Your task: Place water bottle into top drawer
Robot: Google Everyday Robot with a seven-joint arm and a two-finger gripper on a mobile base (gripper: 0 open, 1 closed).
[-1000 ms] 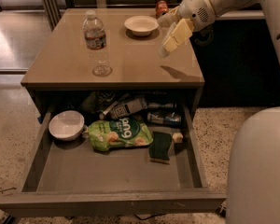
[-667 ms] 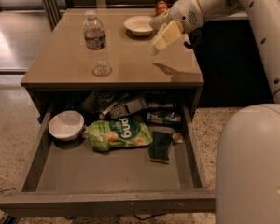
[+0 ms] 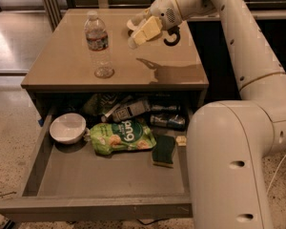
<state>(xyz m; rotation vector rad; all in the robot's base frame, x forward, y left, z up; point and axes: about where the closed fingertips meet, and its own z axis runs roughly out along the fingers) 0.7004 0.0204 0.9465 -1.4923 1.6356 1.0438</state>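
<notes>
The water bottle, clear ribbed plastic with a white cap and a dark red-and-blue label, stands upright on the left half of the tan cabinet top. My gripper hangs over the back middle of the top, to the right of the bottle and apart from it, at about the height of its shoulder. The top drawer is pulled out wide below the top; its front half shows bare grey bottom.
In the drawer's rear lie a white bowl, a green snack bag, a dark green sponge, a dark bottle with a black-and-white label and a can. My arm's large white body stands at the drawer's right.
My gripper has moved left across the back of the cabinet top, closer to the water bottle, and now covers the white dish there. The bottle and drawer have not moved.
</notes>
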